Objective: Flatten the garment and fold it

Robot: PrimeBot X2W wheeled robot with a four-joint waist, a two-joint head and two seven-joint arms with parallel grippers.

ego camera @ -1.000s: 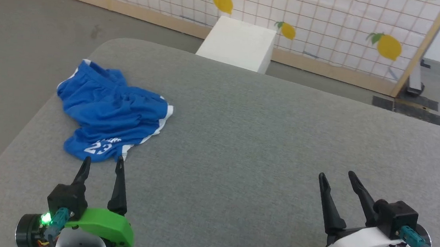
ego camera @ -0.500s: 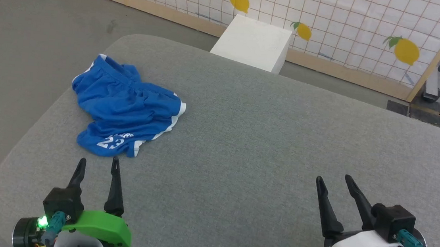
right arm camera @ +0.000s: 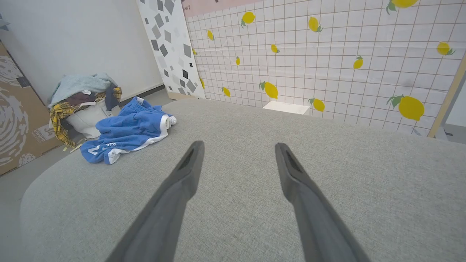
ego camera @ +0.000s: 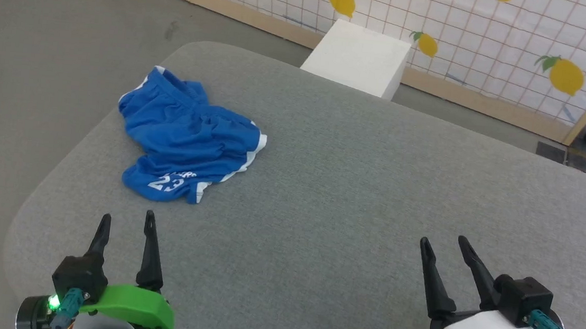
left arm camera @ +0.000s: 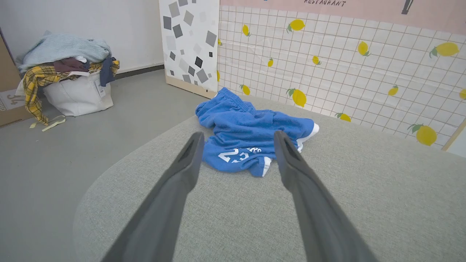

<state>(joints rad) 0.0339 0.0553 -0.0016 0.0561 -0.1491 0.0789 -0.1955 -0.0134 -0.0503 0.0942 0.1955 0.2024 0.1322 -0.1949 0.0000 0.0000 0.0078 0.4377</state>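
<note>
Head view: blue shorts [ego camera: 189, 142] lie crumpled on a grey table [ego camera: 353, 201], toward 10 o'clock from the picture's centre and near the table's rounded far-left corner. The white "23" sits on the leg nearest the robot, with white trim along the hem at 3 o'clock. The left gripper [ego camera: 128, 216] is at 7 o'clock, its fingers spread apart and holding nothing. The right gripper [ego camera: 444, 240] is at 5 o'clock, likewise spread and empty, over bare table. A white box [ego camera: 358, 56] stands past the table at 12 o'clock. Compared with a second ago the whole picture has shifted, so the camera has turned. The shorts keep the same crumpled shape. The left fingertips, which then reached the hem, now stand clear of it.

Left wrist view: the shorts lie straight ahead at 12 o'clock, seen between the two parted fingers and apart from them. A basket [left arm camera: 72, 83] heaped with clothes stands on the floor at 10 o'clock.

Right wrist view: the shorts lie well off at 10 o'clock. The parted fingers point across bare table.
</note>
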